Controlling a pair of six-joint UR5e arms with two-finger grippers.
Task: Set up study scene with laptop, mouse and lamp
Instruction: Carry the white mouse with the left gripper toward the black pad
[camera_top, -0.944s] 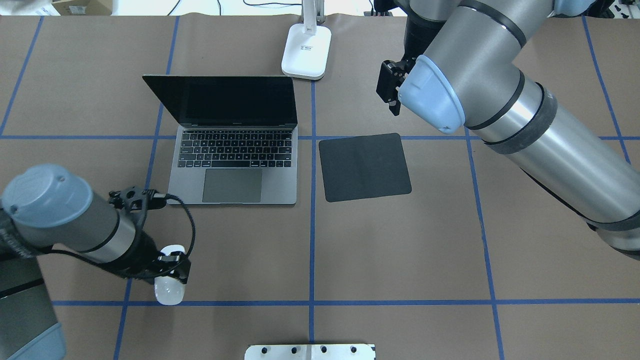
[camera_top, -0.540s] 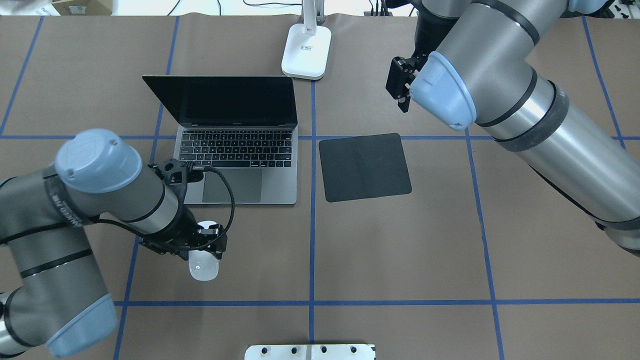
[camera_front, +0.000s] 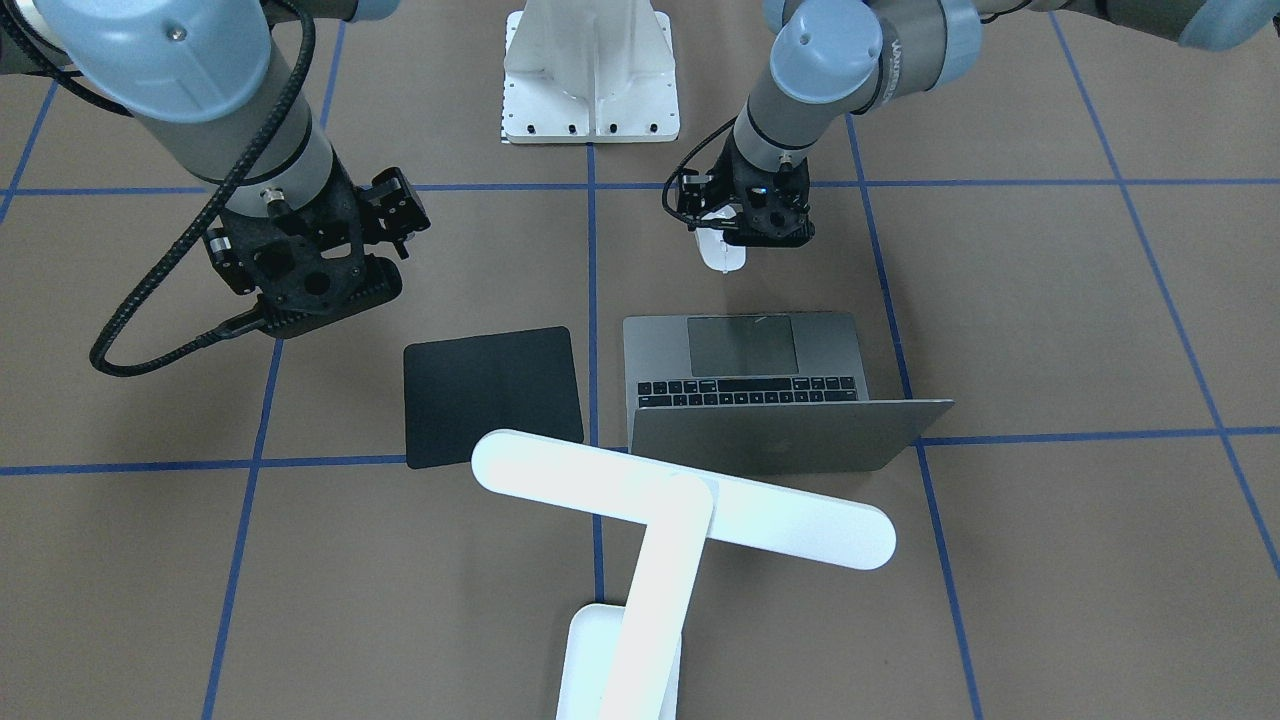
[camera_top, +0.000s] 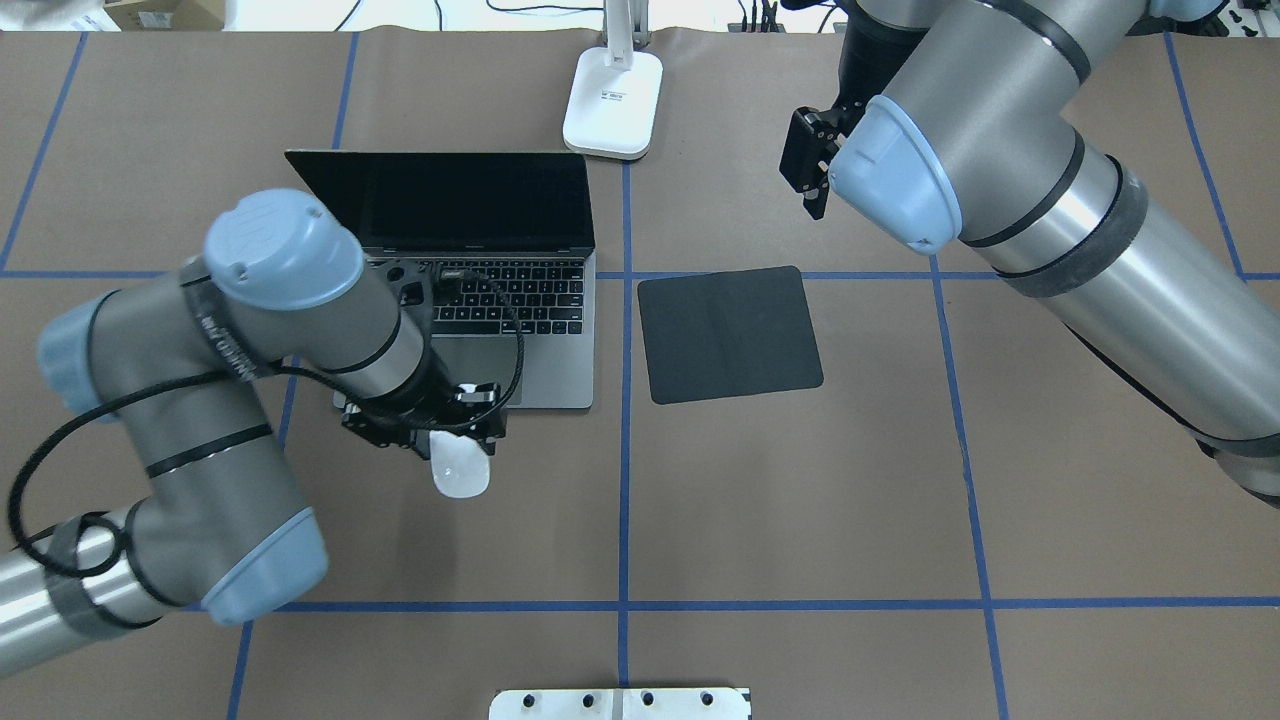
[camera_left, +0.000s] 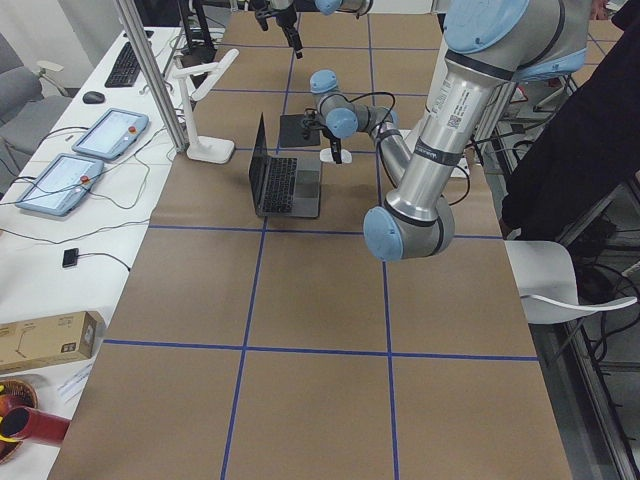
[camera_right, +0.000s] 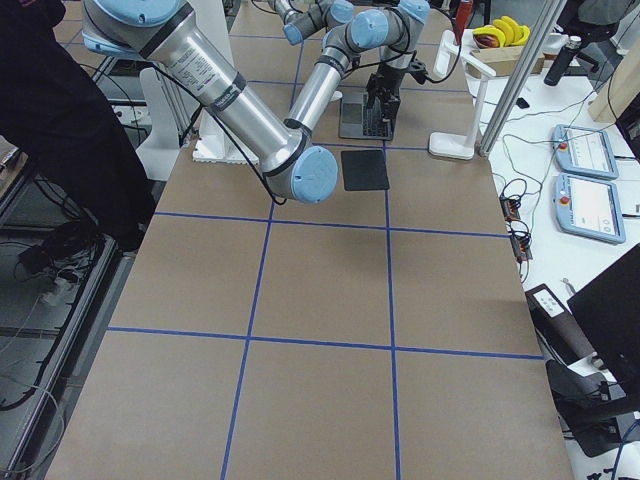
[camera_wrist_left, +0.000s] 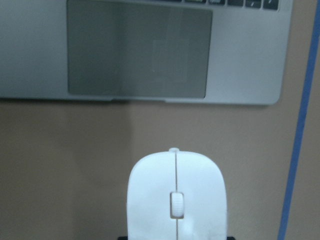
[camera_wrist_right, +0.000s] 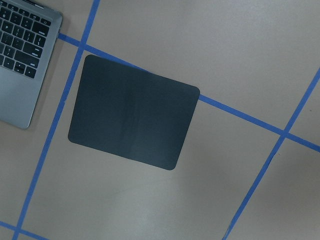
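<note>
Table: laptop, lamp (mouse pad too)

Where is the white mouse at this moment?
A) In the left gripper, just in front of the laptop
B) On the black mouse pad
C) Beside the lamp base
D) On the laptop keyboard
A: the left gripper is shut on the mouse just off the front edge of the laptop, apart from the mouse pad.

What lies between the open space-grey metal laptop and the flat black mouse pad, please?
Between the laptop and the mouse pad lies only brown table paper with a blue tape line, as the overhead exterior view shows.
</note>
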